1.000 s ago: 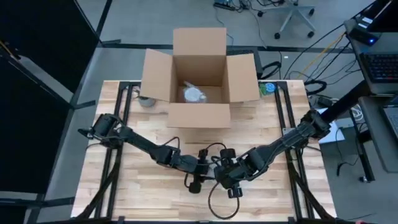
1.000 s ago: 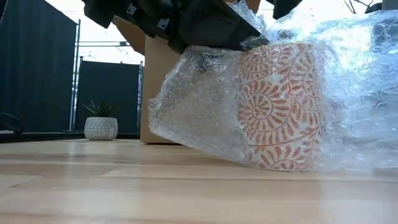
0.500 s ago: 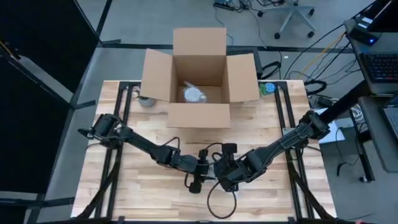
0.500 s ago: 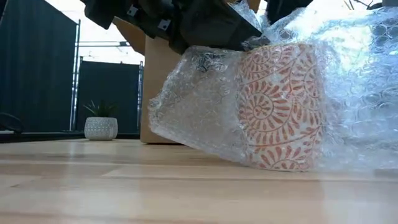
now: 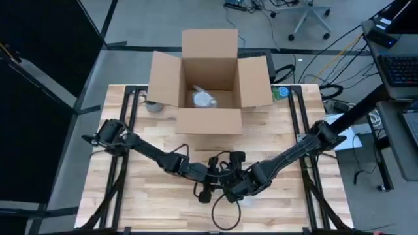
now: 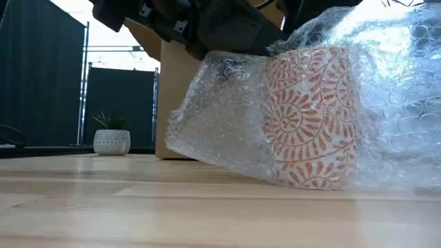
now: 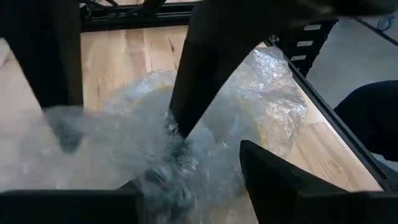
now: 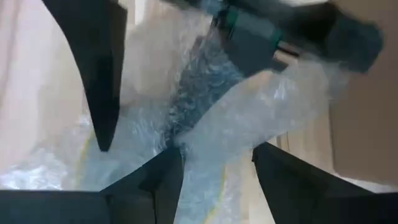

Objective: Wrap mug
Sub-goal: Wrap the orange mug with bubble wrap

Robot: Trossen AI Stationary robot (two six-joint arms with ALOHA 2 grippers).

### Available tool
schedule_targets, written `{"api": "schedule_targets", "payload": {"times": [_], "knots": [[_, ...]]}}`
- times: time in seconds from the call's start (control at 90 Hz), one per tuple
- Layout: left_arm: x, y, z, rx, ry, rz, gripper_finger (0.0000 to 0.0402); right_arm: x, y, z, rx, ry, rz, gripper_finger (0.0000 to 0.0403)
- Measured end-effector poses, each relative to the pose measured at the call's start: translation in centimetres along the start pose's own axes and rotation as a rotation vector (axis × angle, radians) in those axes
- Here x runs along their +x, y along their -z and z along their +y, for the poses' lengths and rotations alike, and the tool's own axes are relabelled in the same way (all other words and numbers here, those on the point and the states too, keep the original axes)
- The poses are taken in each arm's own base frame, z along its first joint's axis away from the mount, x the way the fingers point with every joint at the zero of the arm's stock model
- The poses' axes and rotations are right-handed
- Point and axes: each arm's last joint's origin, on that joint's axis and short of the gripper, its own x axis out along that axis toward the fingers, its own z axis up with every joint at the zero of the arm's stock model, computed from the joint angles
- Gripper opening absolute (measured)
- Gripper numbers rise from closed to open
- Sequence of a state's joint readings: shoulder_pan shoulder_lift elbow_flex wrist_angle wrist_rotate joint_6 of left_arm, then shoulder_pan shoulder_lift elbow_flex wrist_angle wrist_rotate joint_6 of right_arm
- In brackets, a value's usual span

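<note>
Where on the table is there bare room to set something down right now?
Bare wood lies along the table front left, below the left arm, and front right past the right arm. It is crowded at front centre, where both tools meet over the bubble wrap and mug, and at the back around the cardboard box.

Glossy clear bubble wrap [image 6: 227, 117], glazed ceramic mug [image 6: 310, 117] — pale planked wood table [image 5: 130, 196], matt cardboard box [image 5: 209, 121]

The right gripper [image 5: 236, 191] has slid further toward the left gripper [image 5: 215, 179] over the past second, its arm now stretched lower across the table. The bubble wrap [image 6: 227, 114] around the mug [image 6: 310, 117] seems drawn slightly tighter on top.
</note>
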State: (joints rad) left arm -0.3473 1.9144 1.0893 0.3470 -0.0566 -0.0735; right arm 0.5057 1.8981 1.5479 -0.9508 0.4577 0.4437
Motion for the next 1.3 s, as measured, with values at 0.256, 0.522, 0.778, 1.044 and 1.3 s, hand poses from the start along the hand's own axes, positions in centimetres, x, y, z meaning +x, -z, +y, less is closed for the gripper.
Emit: {"api": "schedule_targets", "payload": {"times": [0.256,0.522,0.778,1.044,1.3], "knots": [[0.0,0.0,0.0,0.001,0.001,-0.002,0.0124,0.4,0.2,0.2,0.067,-0.01,0.032,0.0178],[0.0,-0.1,0.0,0.001,0.0,-0.007,0.0125,0.4,0.9,0.1,0.08,-0.022,0.109,0.0178],[0.0,-0.1,0.0,0.0,0.0,-0.007,0.0125,1.6,1.5,0.5,0.096,-0.029,0.096,0.0178],[0.0,-0.1,0.0,0.004,0.0,-0.011,0.0125,3.9,2.9,1.0,0.182,-0.081,0.061,0.0178],[0.0,-0.7,0.0,0.003,0.0,-0.014,0.0125,4.2,2.7,0.7,0.179,-0.099,0.065,0.0178]]}}
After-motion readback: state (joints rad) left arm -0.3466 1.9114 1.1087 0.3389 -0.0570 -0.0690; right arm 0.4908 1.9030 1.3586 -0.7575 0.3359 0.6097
